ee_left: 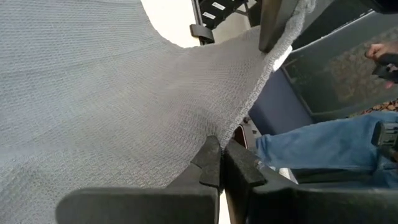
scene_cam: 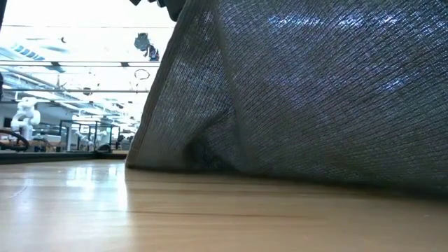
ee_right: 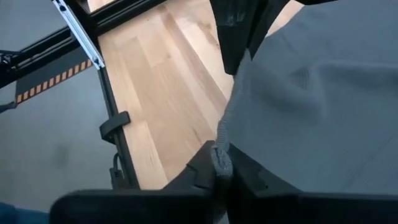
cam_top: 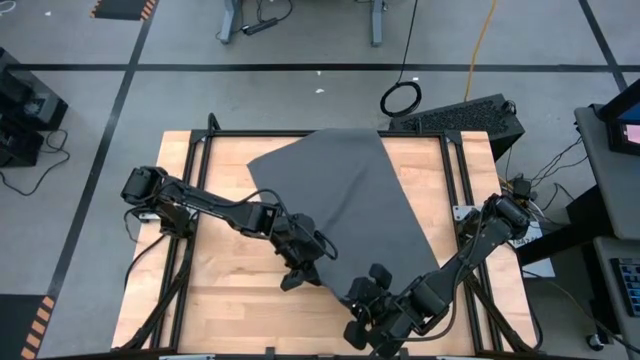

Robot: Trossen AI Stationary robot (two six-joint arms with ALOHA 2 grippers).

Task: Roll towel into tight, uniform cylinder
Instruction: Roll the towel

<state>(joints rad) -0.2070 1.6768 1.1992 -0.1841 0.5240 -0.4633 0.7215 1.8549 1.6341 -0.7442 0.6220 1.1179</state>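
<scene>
High view: both end effectors pinch towel (cam_top: 345,195) edge.

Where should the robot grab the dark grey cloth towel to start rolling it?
Probably along its near edge, coming from the front. The dark grey cloth towel lies spread across the wooden table, and the left claw and right claw already pinch that hem.

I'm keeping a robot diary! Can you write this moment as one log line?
left gripper: shut on towel edge | right gripper: shut on towel edge | towel: near end lifted, unrolled
</scene>
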